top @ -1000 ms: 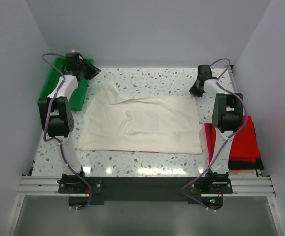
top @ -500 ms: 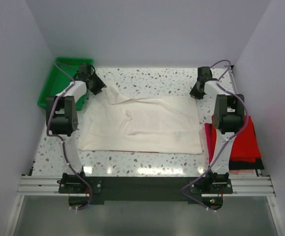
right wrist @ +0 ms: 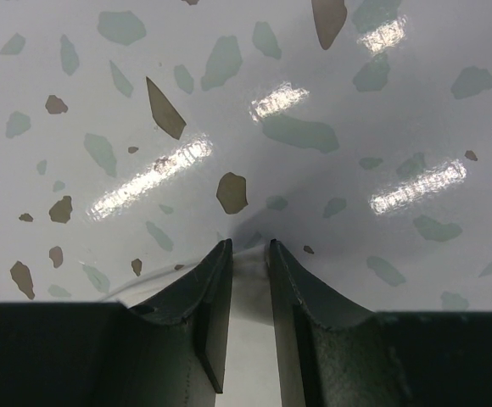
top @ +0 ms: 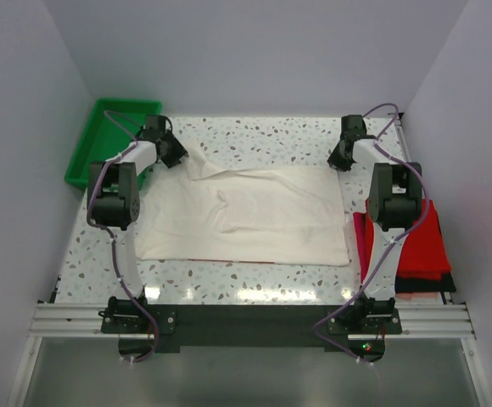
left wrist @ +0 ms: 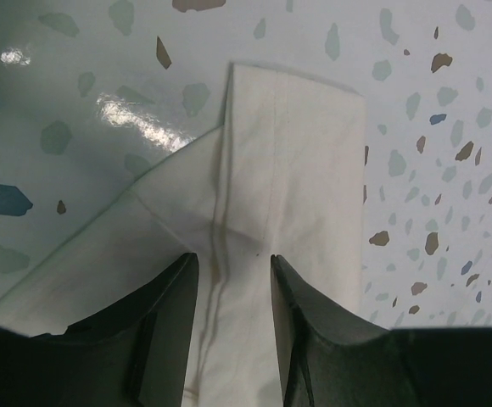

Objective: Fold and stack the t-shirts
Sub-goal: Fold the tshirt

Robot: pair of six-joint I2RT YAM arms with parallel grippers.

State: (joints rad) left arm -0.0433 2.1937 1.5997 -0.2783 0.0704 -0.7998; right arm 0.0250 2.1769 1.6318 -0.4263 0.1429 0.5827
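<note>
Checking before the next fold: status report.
Left gripper open over sleeve of off-white shirt. Right gripper narrow at far corner, grip unclear. Shirt spread mid-table. Red shirts stacked right; nothing blocking.

Green plastic tray (top: pixel 93 148) upper left of top view, on far-left corner of worktop (top: pixel 263 136); worktop glossy, speckled, w/ glare spots.

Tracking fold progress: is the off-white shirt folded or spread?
Spread: the off-white shirt lies flat across the table, one sleeve sticking out by the left claw.
</note>
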